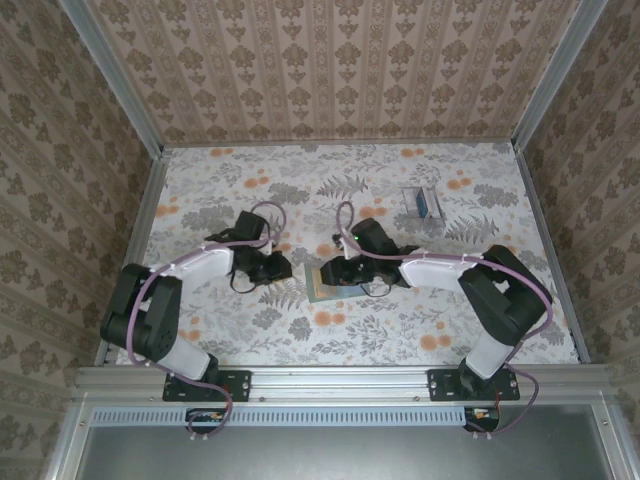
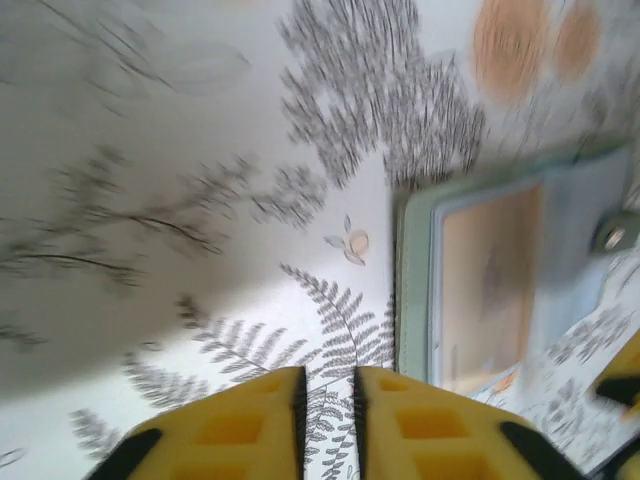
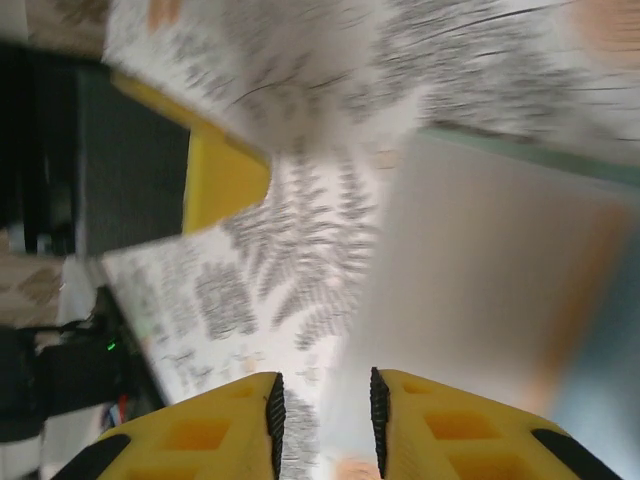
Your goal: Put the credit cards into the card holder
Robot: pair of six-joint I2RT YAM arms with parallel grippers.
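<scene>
The left claw [image 2: 328, 405] stands narrow. Only bare surface [image 2: 150, 200] shows through the thin slit between its yellow fingers, so it holds nothing. The right claw [image 3: 322, 410] is parted a little wider, low at an edge of the card holder [image 2: 500, 280], and nothing looks pinched there either. The holder lies open and flat between the two claws, its pale inside up. The credit cards [image 1: 422, 203] lie well apart from it, toward the far right of the surface. The step looks like readying the holder. It would be best to let the left claw press one flap down to hold it spread and send the right arm for a card. That arm should grip the card by a short edge and slide it in shallow, level with a slot.
</scene>
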